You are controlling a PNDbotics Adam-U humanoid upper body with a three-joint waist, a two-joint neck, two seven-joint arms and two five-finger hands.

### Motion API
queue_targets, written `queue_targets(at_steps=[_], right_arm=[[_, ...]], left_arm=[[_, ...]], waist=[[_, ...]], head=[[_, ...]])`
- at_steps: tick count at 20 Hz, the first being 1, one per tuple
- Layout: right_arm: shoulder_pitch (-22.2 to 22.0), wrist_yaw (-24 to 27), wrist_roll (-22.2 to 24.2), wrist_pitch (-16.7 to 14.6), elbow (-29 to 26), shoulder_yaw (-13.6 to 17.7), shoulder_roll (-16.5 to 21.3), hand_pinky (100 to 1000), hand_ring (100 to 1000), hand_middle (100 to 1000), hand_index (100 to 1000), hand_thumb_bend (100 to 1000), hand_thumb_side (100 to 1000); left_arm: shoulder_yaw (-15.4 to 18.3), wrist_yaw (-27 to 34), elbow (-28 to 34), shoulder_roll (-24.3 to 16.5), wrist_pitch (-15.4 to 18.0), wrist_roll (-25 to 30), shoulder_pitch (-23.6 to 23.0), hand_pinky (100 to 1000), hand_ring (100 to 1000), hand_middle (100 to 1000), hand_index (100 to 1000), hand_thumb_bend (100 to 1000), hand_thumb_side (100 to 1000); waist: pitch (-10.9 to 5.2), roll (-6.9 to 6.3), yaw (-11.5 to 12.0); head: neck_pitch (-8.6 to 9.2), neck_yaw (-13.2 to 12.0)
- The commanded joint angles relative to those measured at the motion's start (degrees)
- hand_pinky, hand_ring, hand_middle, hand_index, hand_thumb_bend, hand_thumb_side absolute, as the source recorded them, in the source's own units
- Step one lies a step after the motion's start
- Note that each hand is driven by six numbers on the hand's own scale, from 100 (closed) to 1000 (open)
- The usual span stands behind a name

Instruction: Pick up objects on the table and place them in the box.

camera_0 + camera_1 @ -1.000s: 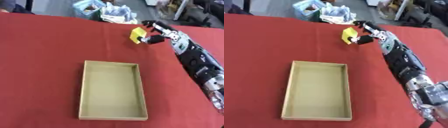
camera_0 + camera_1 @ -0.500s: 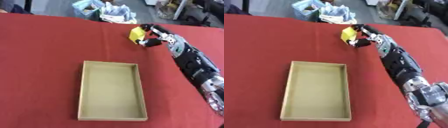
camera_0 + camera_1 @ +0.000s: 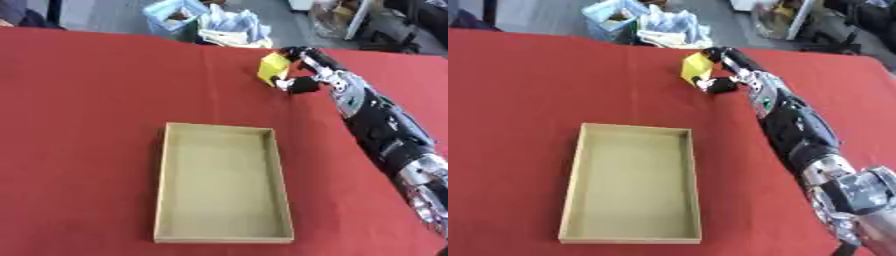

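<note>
Looking down on a worktop (image 3: pixel 87 125) covered in red cloth. Lying flat near the middle, a little toward the near edge: a shallow tan cardboard box (image 3: pixel 221 185), open on top, long sides running from near to far, nothing showing inside.

Reaching in from the right edge toward the far edge: the right arm (image 3: pixel 385 135), black with silver joints, stretched out long across the cloth. Gripping at its end, close to the far edge and right of centre: the right hand (image 3: pixel 302 75), fingers (image 3: pixel 710 86) curling round a small yellow block (image 3: pixel 273 68), thumb and fingers closing on it from opposite sides. Tilting in the grasp, the yellow block, one flat face turned toward the left edge; impossible to tell whether its lower corner is touching the cloth or hanging just above it. Sitting well apart from the box, the block, farther away and to the right of the box's far right corner.

Showing beyond the far edge, off the worktop: a pale blue container (image 3: pixel 175 17) and some crumpled light-coloured bags (image 3: pixel 229 27) on the floor.
</note>
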State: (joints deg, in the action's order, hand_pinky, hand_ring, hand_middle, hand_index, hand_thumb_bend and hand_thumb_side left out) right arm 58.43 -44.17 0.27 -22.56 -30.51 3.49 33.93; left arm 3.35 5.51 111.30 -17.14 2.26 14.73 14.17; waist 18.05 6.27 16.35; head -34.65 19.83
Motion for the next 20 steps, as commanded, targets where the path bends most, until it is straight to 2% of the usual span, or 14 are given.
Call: queue_targets(at_steps=[1,5,9,15,20], right_arm=[[0.71,-0.76,-2.30,-0.30,-1.52,0.15,1.15,715,792,590,872,162,345],[0.45,-0.72,-3.86,-1.36,-2.91,-0.08,1.17,708,777,553,855,142,322],[-0.07,0.43,-3.52,-4.26,-7.40,-1.40,1.47,708,773,548,854,140,318],[-1.91,4.35,0.78,-9.60,-18.48,-5.27,2.52,714,773,551,855,151,323],[-4.41,11.99,4.73,-13.14,-30.35,-9.88,5.14,717,772,554,856,158,329]], left_arm=[[0.18,-0.13,0.79,-0.34,0.07,0.11,0.63,702,692,617,721,100,812],[0.26,-0.10,0.77,-0.36,0.05,0.02,0.62,702,692,615,721,100,812],[0.37,-0.05,0.68,-0.32,0.00,-0.10,0.47,703,692,615,721,100,810],[0.61,0.04,0.56,-0.37,-0.02,-0.38,0.14,703,692,616,721,100,808],[0.87,0.11,0.54,-0.53,0.00,-0.73,-0.08,702,692,617,721,100,806]], waist=[[-0.92,-0.47,-0.16],[-1.12,-0.49,-0.57],[-1.62,-0.69,-1.39],[-2.38,-1.19,-3.78],[-2.83,-1.66,-5.93]], head=[[0.70,0.12],[0.56,-0.06],[0.23,-0.79],[-0.22,-1.77],[-0.83,-2.96]])
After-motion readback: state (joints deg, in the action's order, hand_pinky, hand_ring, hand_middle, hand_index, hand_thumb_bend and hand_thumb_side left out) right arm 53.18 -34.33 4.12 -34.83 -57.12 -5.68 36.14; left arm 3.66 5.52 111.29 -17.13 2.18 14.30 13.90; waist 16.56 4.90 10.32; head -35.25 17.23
